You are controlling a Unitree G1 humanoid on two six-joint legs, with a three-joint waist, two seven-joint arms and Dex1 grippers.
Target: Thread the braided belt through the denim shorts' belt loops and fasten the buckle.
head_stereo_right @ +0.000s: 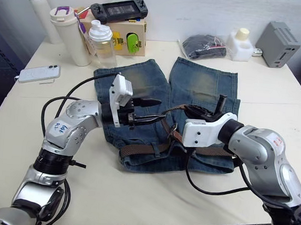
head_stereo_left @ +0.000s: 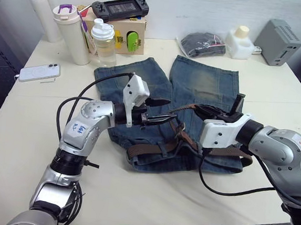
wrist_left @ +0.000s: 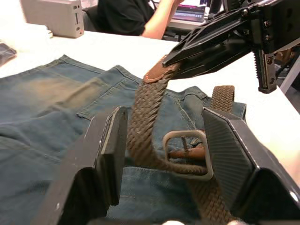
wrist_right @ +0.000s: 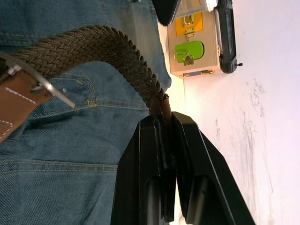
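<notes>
The denim shorts [head_stereo_left: 205, 86] lie flat on the white table, waistband toward me. The braided belt [head_stereo_left: 152, 150] runs along that waistband, passing under a belt loop [head_stereo_right: 157, 149]. From the silver buckle [wrist_left: 187, 152] a free length rises to my right gripper [head_stereo_left: 191, 108]. That gripper is shut on the belt's tan leather tip [wrist_right: 161, 108]. My left gripper [head_stereo_left: 160, 109] hovers open just left of it, above the waistband. In the left wrist view its two fingers [wrist_left: 110, 154] stand on either side of the raised strap and buckle, touching neither.
Along the far table edge stand a white thermos [head_stereo_left: 38, 8], a tumbler [head_stereo_left: 73, 32], a clear bottle [head_stereo_left: 105, 41], a wooden box [head_stereo_left: 128, 34] bearing a game console, a dark bagged bundle [head_stereo_left: 201, 43], a white jug [head_stereo_left: 240, 42] and a grey box [head_stereo_left: 278, 42]. A phone [head_stereo_left: 39, 72] lies left.
</notes>
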